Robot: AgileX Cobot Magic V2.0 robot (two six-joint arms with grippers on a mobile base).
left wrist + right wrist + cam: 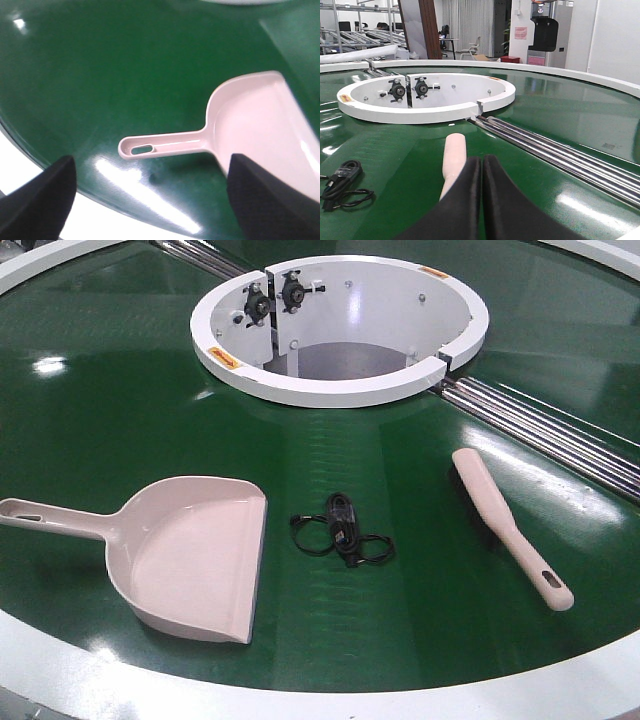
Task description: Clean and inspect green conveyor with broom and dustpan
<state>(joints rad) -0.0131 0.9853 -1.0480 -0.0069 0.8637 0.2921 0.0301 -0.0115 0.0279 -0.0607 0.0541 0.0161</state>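
The green conveyor (100, 420) carries the dustpan (190, 550) at the front left, handle pointing left, and the broom (505, 525) at the front right, handle toward the outer rim. Neither gripper shows in the front view. In the left wrist view my left gripper (150, 200) hovers open and wide, empty, over the belt edge, with the dustpan (250, 125) handle lying just beyond its fingers. My right gripper (481, 159) is shut, fingers pressed together on nothing. The broom (454, 157) lies on the belt just past it, partly hidden by the left finger.
A coiled black cable (342, 536) lies on the belt between dustpan and broom. The white central ring housing (340, 380) sits behind, with metal rails (540, 425) running out to the right. The white outer rim (300, 705) borders the front.
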